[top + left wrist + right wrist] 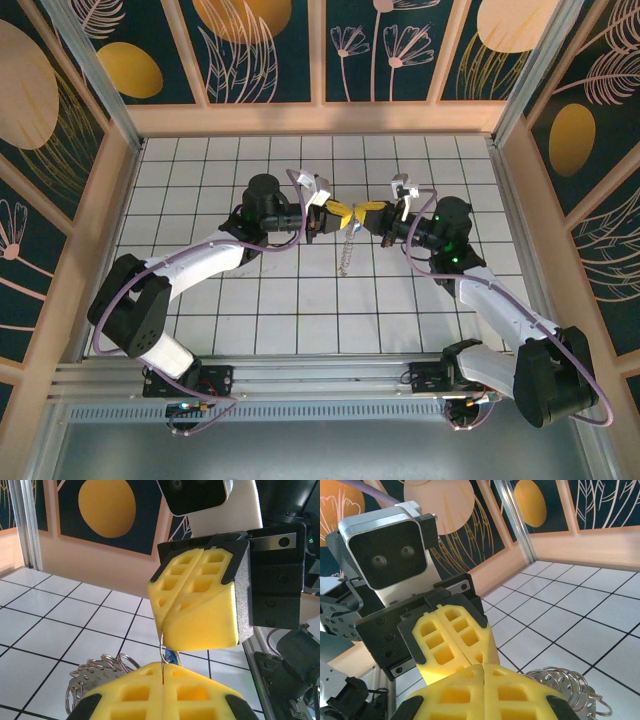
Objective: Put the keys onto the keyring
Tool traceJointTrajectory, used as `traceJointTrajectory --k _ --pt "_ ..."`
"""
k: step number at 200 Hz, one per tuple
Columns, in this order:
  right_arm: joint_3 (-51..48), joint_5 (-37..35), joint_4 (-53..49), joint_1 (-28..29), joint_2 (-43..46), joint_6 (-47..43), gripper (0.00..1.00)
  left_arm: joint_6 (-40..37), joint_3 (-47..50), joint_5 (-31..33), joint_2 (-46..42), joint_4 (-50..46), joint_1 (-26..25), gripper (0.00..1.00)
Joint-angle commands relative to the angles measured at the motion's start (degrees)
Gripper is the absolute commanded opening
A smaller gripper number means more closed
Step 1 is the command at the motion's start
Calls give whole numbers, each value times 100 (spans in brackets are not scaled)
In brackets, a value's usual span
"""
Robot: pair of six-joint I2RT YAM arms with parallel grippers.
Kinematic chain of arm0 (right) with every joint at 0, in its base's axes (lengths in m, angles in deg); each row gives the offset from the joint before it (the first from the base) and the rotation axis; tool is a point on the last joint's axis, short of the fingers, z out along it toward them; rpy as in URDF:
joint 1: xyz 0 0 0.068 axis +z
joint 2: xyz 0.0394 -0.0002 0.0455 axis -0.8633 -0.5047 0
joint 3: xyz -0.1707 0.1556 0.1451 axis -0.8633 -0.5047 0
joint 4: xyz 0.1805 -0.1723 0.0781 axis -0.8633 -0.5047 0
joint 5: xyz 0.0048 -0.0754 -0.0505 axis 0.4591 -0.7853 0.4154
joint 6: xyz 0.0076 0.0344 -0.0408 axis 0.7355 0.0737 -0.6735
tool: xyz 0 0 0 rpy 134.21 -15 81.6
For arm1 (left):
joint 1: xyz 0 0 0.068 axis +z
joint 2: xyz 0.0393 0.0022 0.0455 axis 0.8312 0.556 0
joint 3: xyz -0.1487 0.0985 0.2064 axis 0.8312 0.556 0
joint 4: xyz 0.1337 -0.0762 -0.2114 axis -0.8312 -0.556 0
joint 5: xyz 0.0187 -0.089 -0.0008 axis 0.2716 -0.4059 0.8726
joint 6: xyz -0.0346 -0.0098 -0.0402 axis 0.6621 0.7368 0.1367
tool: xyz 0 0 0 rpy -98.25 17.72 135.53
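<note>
Left pincer (338, 212) and right pincer (368, 210) tight on keyring (348, 250) over white tiles (300, 300), floral walls (400, 50)

Yellow fingers (195, 610), silvery keyring (565, 685), blue key (171, 656), white black-lined tiles (300, 300)

Overhead, opposed close wrist views sharing keyring (102, 666)

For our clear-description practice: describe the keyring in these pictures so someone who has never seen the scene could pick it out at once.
Start at the white tiled table, then find its middle, where the left gripper and right gripper meet, yellow pads shut. The keyring hangs from between them: a long chain of many silvery metal rings, unlike anything nearby.
</note>
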Motion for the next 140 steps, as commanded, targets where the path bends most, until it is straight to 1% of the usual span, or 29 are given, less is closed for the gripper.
traceJointTrajectory --k 1,97,140 --pt "62 -283 -302 31 -34 -263 0 -57 -190 -196 -137 339 -71 0" --pt "-216 -371 -252 -234 66 -150 0 -30 -68 -140 -281 482 -89 0" --pt "-246 -94 -124 -245 -10 0 0 4 -34 -84 -281 619 -83 0"
